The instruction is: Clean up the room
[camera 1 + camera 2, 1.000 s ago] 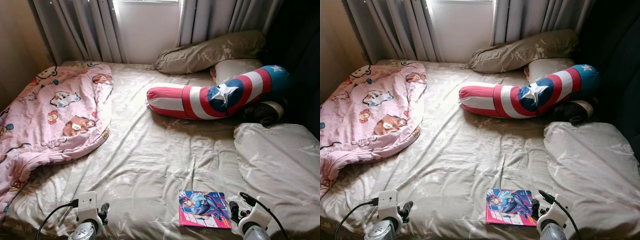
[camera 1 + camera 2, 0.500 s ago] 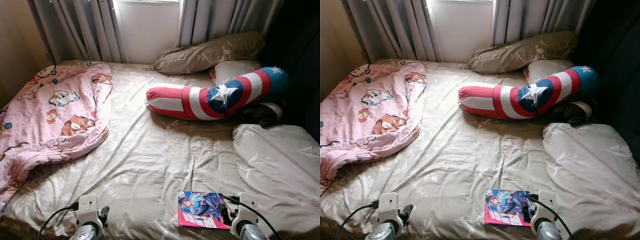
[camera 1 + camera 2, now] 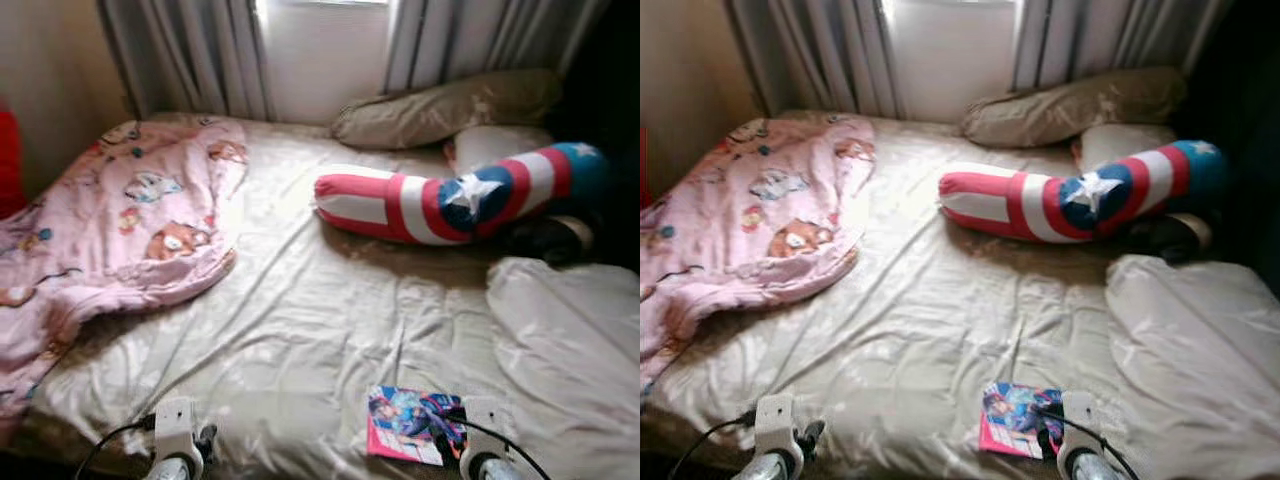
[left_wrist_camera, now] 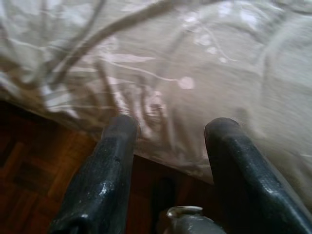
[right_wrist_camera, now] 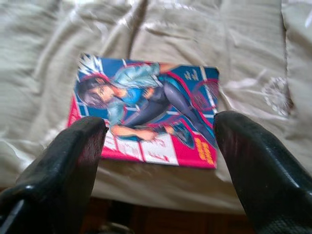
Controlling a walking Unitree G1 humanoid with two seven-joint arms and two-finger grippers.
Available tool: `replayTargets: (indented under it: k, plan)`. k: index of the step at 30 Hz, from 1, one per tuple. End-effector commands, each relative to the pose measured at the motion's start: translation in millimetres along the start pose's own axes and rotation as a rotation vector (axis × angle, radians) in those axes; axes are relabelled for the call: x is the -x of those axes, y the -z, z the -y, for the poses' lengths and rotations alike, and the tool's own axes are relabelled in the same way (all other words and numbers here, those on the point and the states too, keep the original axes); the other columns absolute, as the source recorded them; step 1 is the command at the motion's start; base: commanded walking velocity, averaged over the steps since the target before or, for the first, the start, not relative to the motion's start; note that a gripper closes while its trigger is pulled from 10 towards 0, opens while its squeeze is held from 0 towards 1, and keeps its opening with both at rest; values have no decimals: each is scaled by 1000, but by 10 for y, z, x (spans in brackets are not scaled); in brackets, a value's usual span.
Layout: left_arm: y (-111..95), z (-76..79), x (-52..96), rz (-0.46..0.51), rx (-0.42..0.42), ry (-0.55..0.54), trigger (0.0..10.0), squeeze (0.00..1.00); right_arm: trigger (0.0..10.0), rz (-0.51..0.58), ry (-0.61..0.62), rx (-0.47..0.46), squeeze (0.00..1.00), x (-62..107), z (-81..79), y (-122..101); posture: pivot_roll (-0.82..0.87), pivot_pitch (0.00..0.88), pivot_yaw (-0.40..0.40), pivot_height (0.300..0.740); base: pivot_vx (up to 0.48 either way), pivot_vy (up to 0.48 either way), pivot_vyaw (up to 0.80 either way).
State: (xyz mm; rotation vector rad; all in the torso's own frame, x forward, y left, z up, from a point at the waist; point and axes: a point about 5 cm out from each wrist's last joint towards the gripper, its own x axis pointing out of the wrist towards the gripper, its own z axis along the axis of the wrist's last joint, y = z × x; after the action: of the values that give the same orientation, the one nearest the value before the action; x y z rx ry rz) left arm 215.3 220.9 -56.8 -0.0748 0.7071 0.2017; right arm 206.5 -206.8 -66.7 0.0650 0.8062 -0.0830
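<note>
The book (image 5: pixel 146 117) lies flat just ahead of the open right end effector (image 5: pixel 158 141); prob. thin, light, a bit bendy, so take it by the near edge off the soft bed (image 3: pixel 300 330), w/ left end effector (image 4: pixel 168 131) open too, idle.

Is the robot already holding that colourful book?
No, the book lies flat on the bed, with the right end effector open and short of it.

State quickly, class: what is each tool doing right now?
Left tool: open, holding nothing, at the bed's near edge.
Right tool: open, holding nothing, aimed at the comic book.
</note>
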Motion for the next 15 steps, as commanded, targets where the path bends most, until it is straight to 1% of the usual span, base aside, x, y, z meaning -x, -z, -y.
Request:
replayTargets:
  k: [1, 2, 3, 8, 12, 15]
  plan:
    - [43, -27, 10, -28, -21, 3, 10000, 0, 10000, -3, 10, -40, 0, 2, -7, 16, -28, 0, -48, 740, 0, 480, 0]
    - [46, -28, 11, -29, -21, 2, 10000, 0, 10000, -4, 9, -39, 0, 2, -7, 20, -24, 0, -50, 740, 0, 480, 0]
    - [55, -39, 14, -32, -18, -2, 10000, 0, 10000, -10, 3, -16, 0, -1, 24, -6, -17, 0, -54, 740, 0, 480, 0]
    - [70, -61, 21, -36, -16, -6, 10000, 0, 10000, -13, 6, -9, 0, -1, 47, -15, -17, 6, -53, 740, 0, 480, 0]
    - [91, -74, 28, -45, -23, -4, 10000, 0, 10000, -9, 11, -28, 0, 3, 54, -7, -26, 18, -46, 740, 0, 480, 0]
    - [103, -74, 31, -52, -32, -2, 10000, 0, 10000, -1, 11, -22, 0, 2, 60, -21, -26, 20, -46, 740, 0, 480, 0]
